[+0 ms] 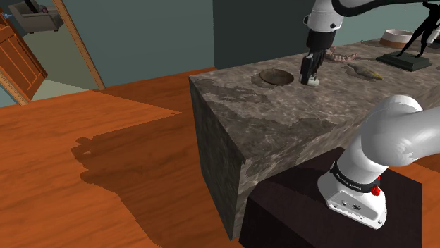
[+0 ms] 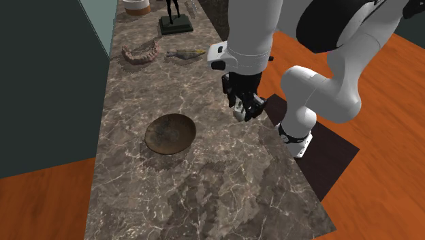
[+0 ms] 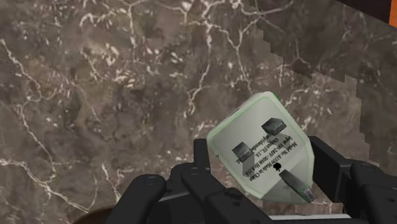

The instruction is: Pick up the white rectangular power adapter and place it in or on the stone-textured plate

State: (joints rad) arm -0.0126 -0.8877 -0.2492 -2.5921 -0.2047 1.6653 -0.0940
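Note:
The white rectangular power adapter (image 3: 264,143) has small print and dark pins on its face, and it sits tilted between my black fingers (image 3: 202,167). My gripper (image 1: 309,76) (image 2: 246,109) (image 3: 262,168) is shut on it, and the adapter (image 2: 240,112) shows as a pale block at the fingertips (image 1: 312,82). It hangs just over the marble table (image 1: 296,120). The round brown stone-textured plate (image 1: 276,76) (image 2: 170,133) lies on the table a short way from the gripper, toward the shoulder view's left, with nothing in it.
Further along the table are a pink denture-like piece (image 2: 139,53), a yellowish object (image 2: 185,53), a black figurine on a base (image 1: 422,39) and a pale bowl (image 1: 396,36). The table's edge (image 2: 300,170) drops to an orange wood floor. My stand (image 1: 331,218) adjoins the table.

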